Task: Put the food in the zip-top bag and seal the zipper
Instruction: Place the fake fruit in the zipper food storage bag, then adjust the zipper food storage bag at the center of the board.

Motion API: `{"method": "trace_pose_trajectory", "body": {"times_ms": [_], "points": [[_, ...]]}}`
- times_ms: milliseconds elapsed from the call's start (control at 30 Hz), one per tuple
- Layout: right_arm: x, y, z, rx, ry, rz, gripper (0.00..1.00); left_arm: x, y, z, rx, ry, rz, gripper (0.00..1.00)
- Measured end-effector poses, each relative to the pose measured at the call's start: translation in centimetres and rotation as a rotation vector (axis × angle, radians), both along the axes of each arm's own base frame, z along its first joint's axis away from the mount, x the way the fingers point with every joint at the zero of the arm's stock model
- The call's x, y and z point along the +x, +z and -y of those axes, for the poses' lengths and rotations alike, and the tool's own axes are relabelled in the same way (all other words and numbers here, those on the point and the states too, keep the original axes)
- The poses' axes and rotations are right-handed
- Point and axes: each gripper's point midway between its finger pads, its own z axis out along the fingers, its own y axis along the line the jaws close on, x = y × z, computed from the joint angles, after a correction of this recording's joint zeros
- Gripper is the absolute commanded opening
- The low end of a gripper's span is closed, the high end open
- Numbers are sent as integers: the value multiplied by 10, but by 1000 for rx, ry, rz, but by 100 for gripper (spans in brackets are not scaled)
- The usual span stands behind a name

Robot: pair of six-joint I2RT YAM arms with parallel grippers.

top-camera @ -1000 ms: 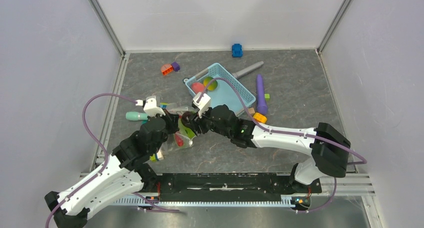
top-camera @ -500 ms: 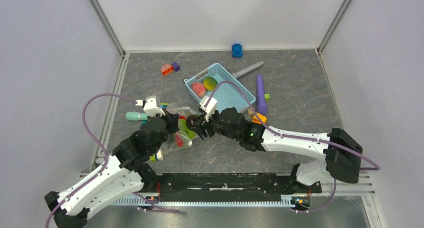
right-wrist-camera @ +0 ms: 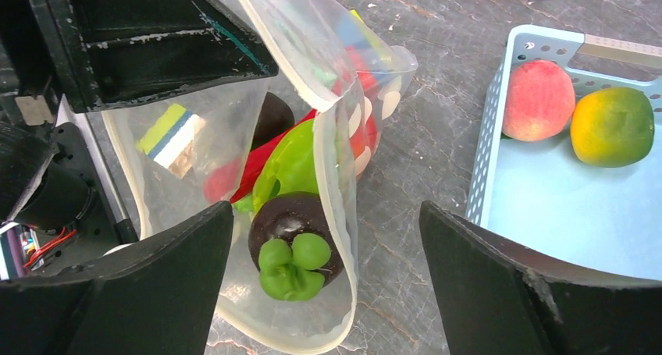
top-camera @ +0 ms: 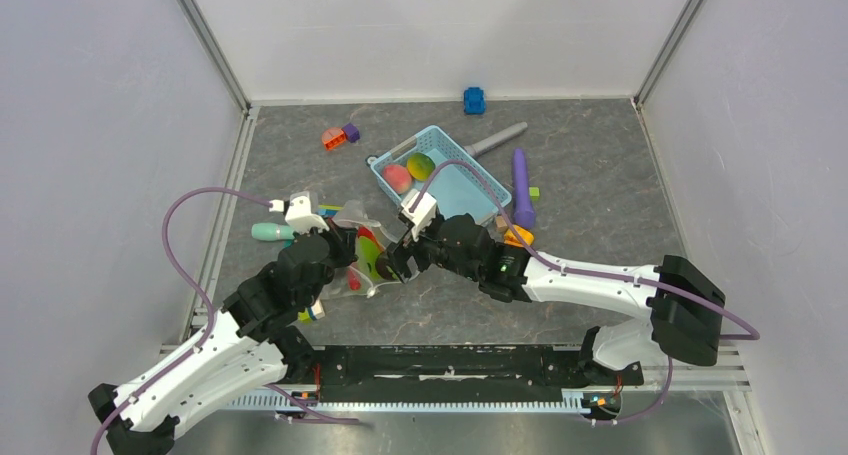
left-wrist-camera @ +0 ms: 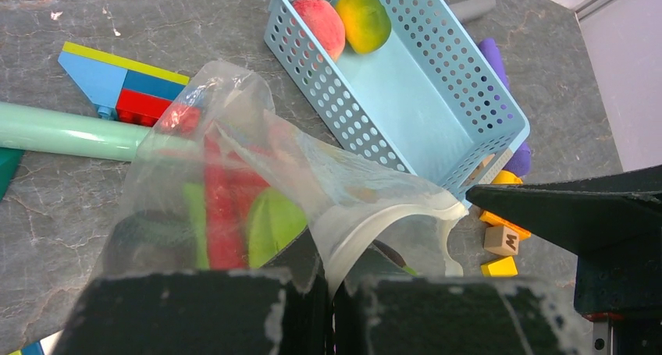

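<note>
The zip-top bag (top-camera: 360, 262) lies left of centre, its mouth facing right. My left gripper (left-wrist-camera: 332, 283) is shut on the bag's mouth edge and holds it up, so the zipper (left-wrist-camera: 388, 217) curves open. Inside lie pieces of food: a dark brown fruit (right-wrist-camera: 290, 218) with a green top just within the mouth, and a green piece (right-wrist-camera: 295, 161) and red pieces behind it. My right gripper (right-wrist-camera: 324, 214) stands open around the bag's mouth with its fingers (right-wrist-camera: 168, 281) apart from the fruit. A pink peach (right-wrist-camera: 539, 99) and a green-orange fruit (right-wrist-camera: 613, 126) sit in the basket.
The light-blue mesh basket (top-camera: 458, 193) stands behind my right gripper. A purple stick (top-camera: 522, 187) and a grey-handled tool (top-camera: 497, 136) lie near it. Lettered blocks (left-wrist-camera: 500, 240) sit by the basket's near corner. A mint cylinder (top-camera: 270, 232) lies left of the bag, and a blue toy (top-camera: 474, 100) at the back wall.
My right gripper carried the dark brown fruit to the bag's mouth, then opened wide and let it go. The fruit now lies inside the bag. My left gripper kept its hold.
</note>
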Motion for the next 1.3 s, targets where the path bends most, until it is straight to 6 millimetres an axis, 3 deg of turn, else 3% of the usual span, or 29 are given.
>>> {"method": "trace_pose_trajectory", "body": {"times_ms": [200,400,600,967,1300], "points": [[7,2,5,-2,-48,13,98,0,1,0,-3,0,3,3],[16,10,33,19,-152,27,95,0,1,0,-3,0,3,3],[25,-19,57,0,-204,-58,87,0,1,0,-3,0,3,3],[3,-49,56,-32,-105,-149,82,0,1,0,-3,0,3,3],[-15,-58,68,-21,-47,-158,82,0,1,0,-2,0,2,3]]}}
